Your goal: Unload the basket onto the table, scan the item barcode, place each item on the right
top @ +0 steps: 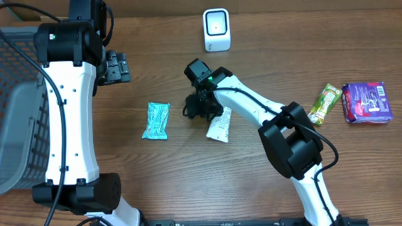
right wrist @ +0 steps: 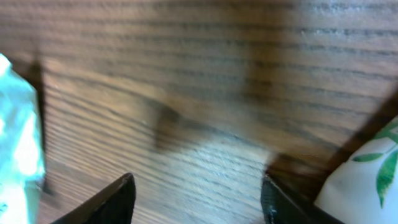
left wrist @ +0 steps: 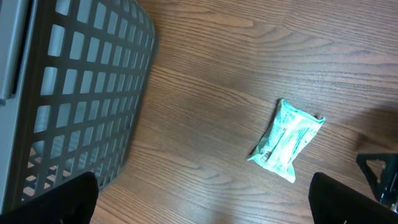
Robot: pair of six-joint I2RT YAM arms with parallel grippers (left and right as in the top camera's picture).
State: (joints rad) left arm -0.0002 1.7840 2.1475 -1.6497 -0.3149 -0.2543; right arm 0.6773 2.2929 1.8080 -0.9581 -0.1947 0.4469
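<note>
A white packet with green leaf print lies flat on the wooden table, just right of my right gripper. The right wrist view shows that gripper open low over bare wood, with the white packet outside its right finger and nothing between the fingers. A teal packet lies to the left, and its edge shows as the teal packet at the frame's left side. A white barcode scanner stands at the back. My left gripper hangs wide open above the table, well away from the teal packet.
A grey plastic basket fills the table's left side, and the basket's wall is close to my left gripper. At the far right lie a green snack bar and a purple packet.
</note>
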